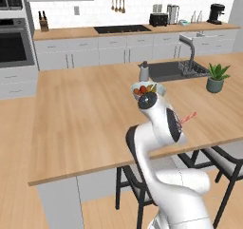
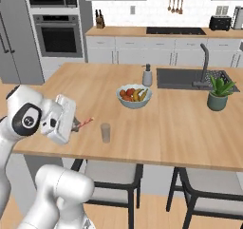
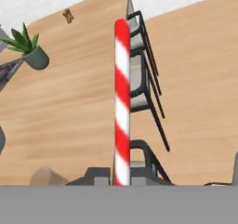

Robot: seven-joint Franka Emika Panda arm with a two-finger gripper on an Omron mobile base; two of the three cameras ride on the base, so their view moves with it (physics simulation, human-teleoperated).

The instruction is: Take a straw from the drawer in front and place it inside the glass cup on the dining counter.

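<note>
straw in hand, cup not yet reached

the gripper (image 2: 76,124) is clamped on the straw (image 2: 86,123), jaws together on its lower end. the red-and-white stick runs out sideways from between the tips, across the hand's axis, its free end pointing toward the cup (image 2: 105,132). it hangs above the counter (image 2: 190,128) near the front edge, beside the cup but not over its mouth. the pick-up looks done; left is lining up over the cup, tipping the straw in and letting go.
</note>
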